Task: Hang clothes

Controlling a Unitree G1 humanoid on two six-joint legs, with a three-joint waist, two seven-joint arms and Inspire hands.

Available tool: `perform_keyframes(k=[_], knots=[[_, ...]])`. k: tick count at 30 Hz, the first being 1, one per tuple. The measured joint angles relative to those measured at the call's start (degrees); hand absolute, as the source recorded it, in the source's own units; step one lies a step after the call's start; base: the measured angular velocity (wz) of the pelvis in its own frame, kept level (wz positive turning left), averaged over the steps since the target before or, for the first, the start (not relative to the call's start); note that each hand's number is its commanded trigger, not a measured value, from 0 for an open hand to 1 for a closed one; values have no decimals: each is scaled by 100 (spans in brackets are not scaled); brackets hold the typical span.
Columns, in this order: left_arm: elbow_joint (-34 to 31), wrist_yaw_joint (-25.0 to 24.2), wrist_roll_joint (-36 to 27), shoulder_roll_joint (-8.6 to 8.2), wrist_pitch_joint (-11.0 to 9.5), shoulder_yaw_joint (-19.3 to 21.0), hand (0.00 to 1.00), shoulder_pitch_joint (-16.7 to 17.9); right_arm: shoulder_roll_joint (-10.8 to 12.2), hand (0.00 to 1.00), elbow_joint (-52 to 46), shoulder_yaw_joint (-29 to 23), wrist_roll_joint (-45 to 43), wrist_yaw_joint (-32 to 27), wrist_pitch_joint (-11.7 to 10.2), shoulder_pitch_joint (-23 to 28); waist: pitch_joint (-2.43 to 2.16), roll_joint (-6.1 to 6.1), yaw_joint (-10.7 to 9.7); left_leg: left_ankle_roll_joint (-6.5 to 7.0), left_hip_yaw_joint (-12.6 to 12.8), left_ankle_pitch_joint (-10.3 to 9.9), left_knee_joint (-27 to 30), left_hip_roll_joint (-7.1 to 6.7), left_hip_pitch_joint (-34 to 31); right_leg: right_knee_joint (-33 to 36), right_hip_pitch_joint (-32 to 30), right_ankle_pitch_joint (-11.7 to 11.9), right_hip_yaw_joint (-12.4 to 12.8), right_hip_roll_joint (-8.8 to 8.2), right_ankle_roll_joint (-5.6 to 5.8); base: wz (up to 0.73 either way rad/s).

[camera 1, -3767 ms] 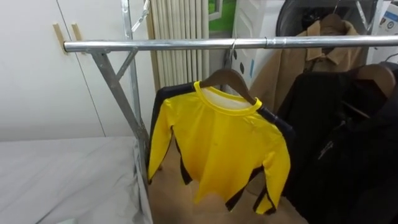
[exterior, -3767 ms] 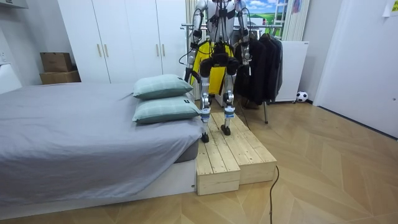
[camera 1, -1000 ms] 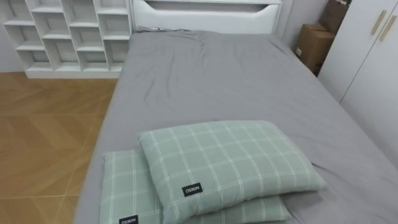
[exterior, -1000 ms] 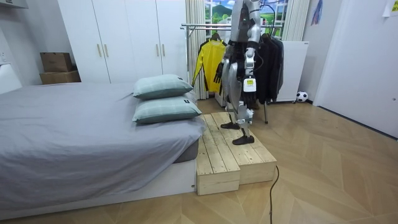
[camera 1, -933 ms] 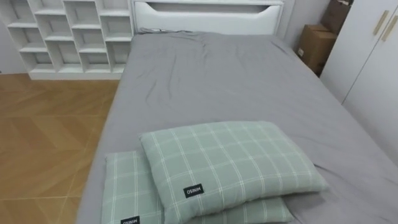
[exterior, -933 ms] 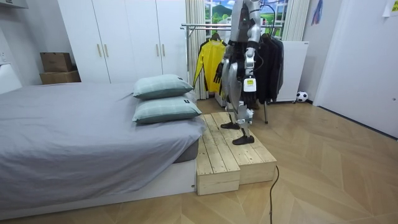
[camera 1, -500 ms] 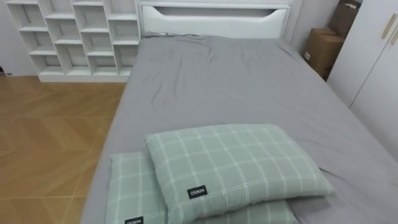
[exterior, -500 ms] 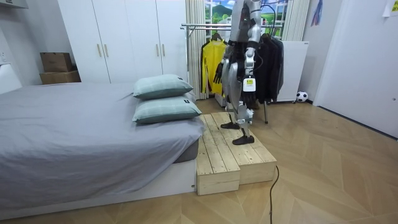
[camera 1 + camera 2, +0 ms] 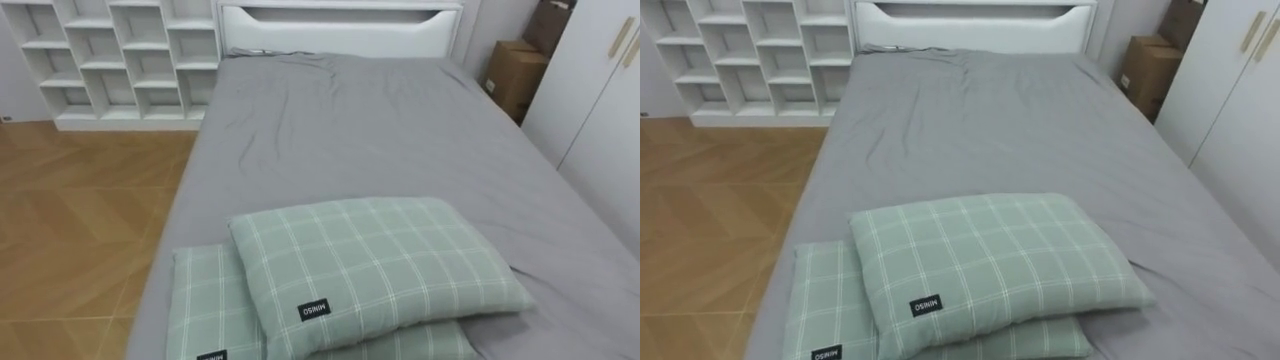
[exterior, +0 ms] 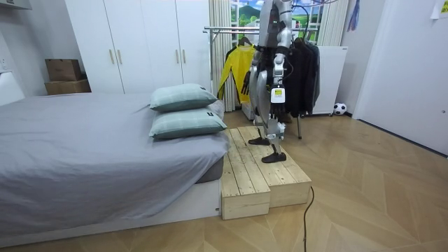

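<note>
Shirt location, quick?
– Yellow shirt (image 10: 236,70) hung on a hanger from the rail (image 10: 225,29), far side of the room, just beyond the robot. Dark clothes (image 10: 302,68) hung on the same rail, to the room view's right of it.
Robot position?
– It stood on the wooden platform (image 10: 255,175) at the pillow end of the bed (image 9: 400,130), body turned toward the bed, right side to the rail.
Hands?
– Left hand (image 10: 278,91) hung low by the hip on the camera side. Right hand (image 10: 246,82) hung in front of the yellow shirt as the room view saw it. Both were open, but too small to read, so I could not tell whether the fingers were touching the shirt.
Head camera?
– It looked down on the grey bed. Top pillow (image 9: 375,260), green check, lay across a lower pillow (image 9: 205,300) of the same pattern, at the near end. White headboard (image 9: 340,25) was at the far end, white shelf unit (image 9: 120,50) far left, cardboard box (image 9: 515,70) far right beside the white wardrobe (image 9: 600,90). Wood floor (image 9: 80,220) ran along the bed's left.
Anything else?
– Small ball (image 10: 339,109) sat on the floor by the far wall, right of the rail.
</note>
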Motion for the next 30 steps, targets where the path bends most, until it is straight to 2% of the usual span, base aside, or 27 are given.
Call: perform_keyframes(k=[9,20,30], knots=[[-2,4,2,2,4,-7,0,-105,-2,0,12,1,24,2,4,3,-3,13,-5,0,10,0,3,-1,2,-3,0,0,12,0,0,0],[0,7,1,2,9,-7,0,-75,-5,0,19,-5,42,11,4,5,-3,27,-17,-1,9,1,4,-1,2,-3,1,0,5,0,0,0],[1,9,-1,-2,-8,-10,0,-49,-2,0,5,41,178,65,4,7,10,-16,-28,-1,16,1,3,-1,4,-3,0,0,-11,0,0,0]])
